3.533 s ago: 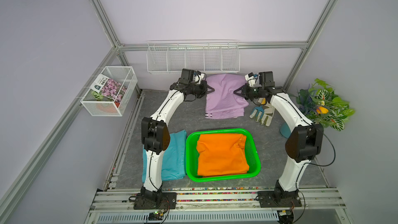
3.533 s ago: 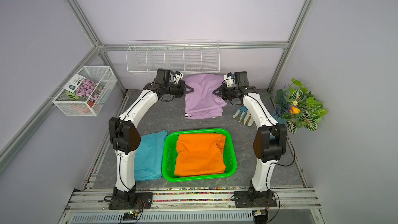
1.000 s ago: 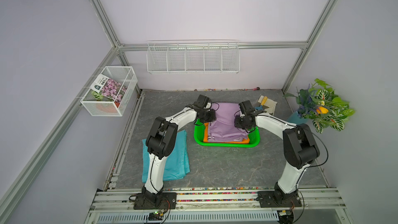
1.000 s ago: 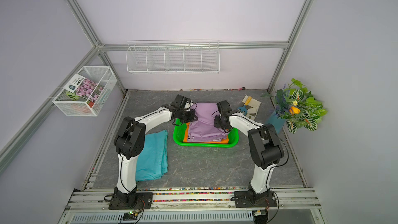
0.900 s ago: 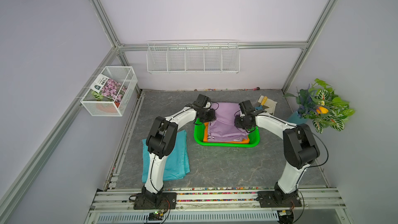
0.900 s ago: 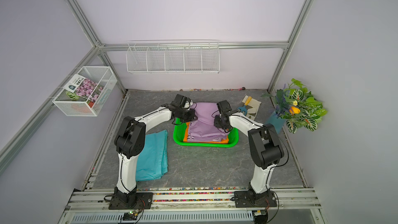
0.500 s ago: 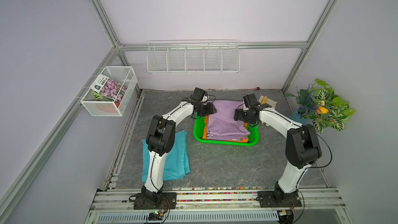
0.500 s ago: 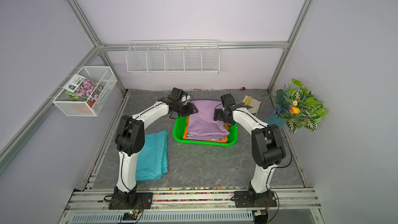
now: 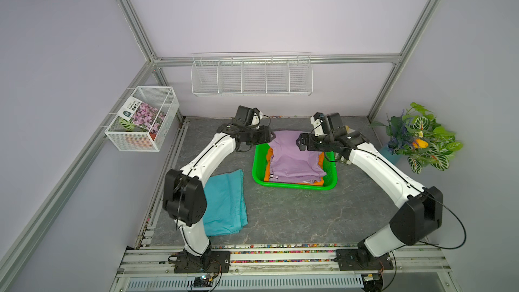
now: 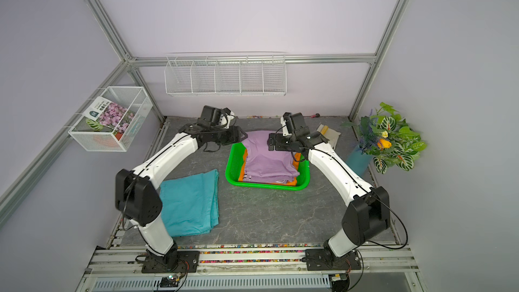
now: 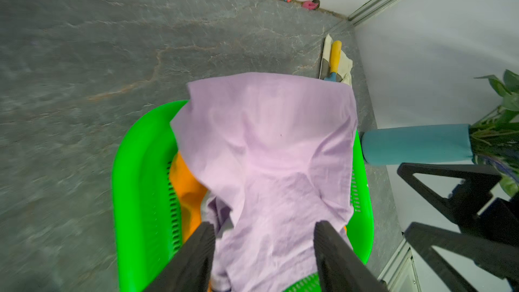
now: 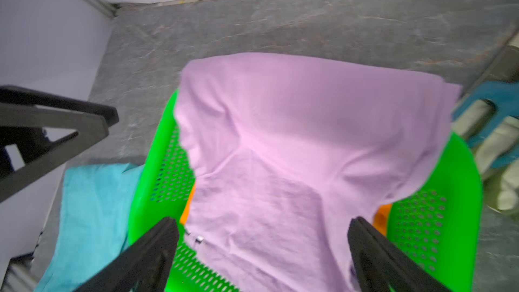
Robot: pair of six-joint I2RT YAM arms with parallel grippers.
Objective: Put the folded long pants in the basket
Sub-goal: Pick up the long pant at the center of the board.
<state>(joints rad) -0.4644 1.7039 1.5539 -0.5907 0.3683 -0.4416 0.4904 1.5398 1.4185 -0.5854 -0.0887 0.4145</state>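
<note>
Progress looks about two-thirds: orange pants [image 9: 268, 161] and lilac pants [image 9: 295, 158] lie stacked in the green basket [image 9: 257, 164], the lilac's far edge draped over the rim. Only teal pants [image 9: 224, 203] lie outside, on the surface [image 9: 295, 214]. The left end effector [image 11: 264, 225] and right end effector [image 12: 264, 220] gape apart, empty.

Two white arms stretched forward, wrists turned inward, left end effector [image 11: 265, 223] jaws parted — empty, right end effector [image 12: 261, 220] jaws spread wider — empty too.

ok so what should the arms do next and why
Probably back both off and send the left gripper to the teal pants: it and the right gripper are open, the purple pants lie on the orange pants in the basket, the teal pair outside it.
</note>
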